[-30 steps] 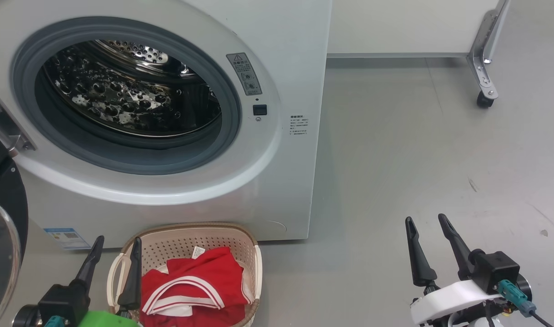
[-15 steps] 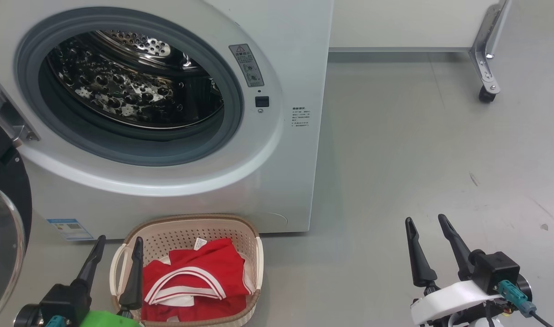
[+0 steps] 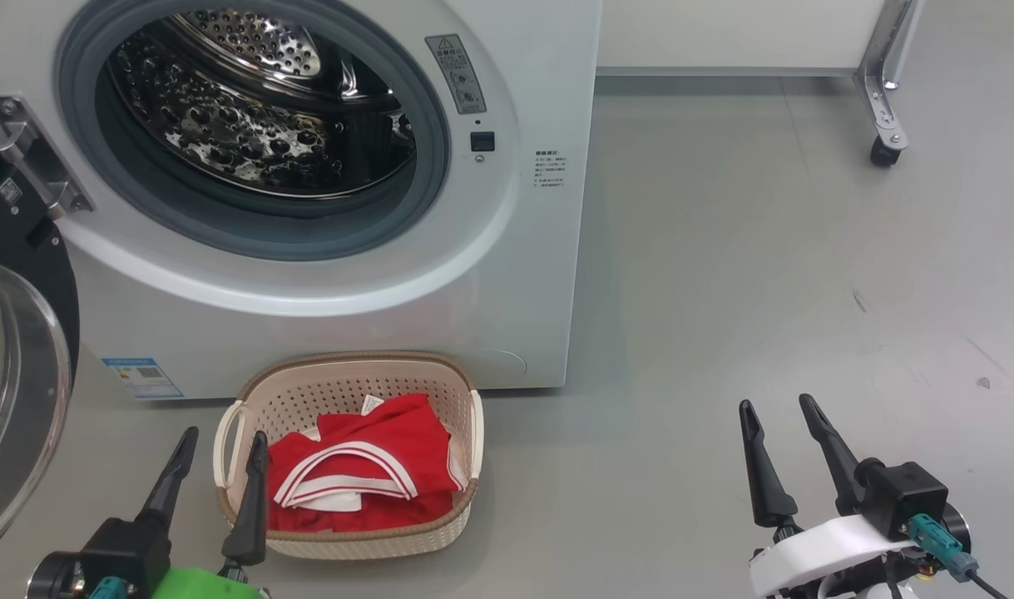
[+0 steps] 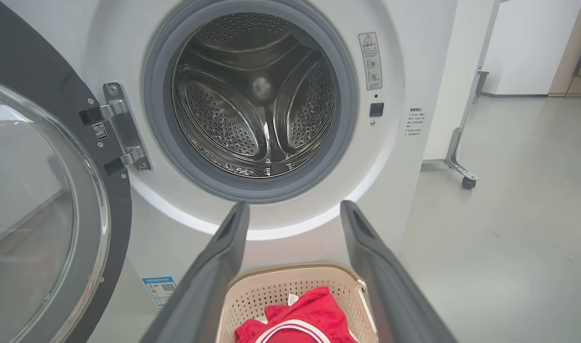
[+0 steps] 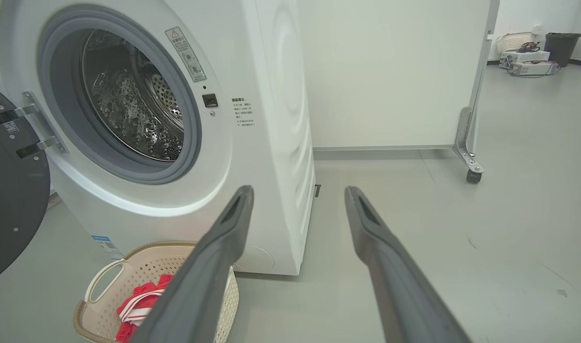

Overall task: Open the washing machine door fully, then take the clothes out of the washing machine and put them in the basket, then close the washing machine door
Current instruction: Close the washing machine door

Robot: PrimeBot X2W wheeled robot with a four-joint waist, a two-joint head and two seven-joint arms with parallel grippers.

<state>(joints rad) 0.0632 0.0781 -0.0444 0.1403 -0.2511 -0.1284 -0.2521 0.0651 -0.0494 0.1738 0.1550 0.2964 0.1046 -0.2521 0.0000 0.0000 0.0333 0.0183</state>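
Step in hand: closing the door, judged from a bare drum and a loaded basket; not yet begun.
Washing machine (image 3: 515, 274): stands on the floor (image 3: 723, 249) with its opening towards the robot.
Drum (image 3: 249, 125): shows bare perforated steel inside the grey rubber ring (image 3: 224, 237); holds no fabric visible from the head view or either wrist view.
Washing machine door (image 3: 20, 358): hangs wide open at the left of the opening, carried on the metal hinge (image 3: 37, 158), glass bowl bulging towards the head camera.
Clothes (image 3: 365, 466): lie in the basket, red fabric with white striped trim uppermost, piled below the rim.
Basket (image 3: 348, 541): sits on the floor just in front of the machine's base, under the opening.
Left gripper (image 3: 225, 435): held level, well above and back from the basket; jaws spread, gripping nothing. Overlaps the basket edge in the head view; does not touch it.
Right gripper (image 3: 776, 403): hangs over bare floor, well apart from the machine on its right; jaws spread, gripping nothing.
Next move, as judged: bring the left gripper, the nearer one, round the far side of the black rim. Push the rim in an arc about the hinge until it seats against the latch socket (image 3: 482, 141).
Caution: keep the arm clear of the basket during the swing. Press on the rim, not on the glass bowl.
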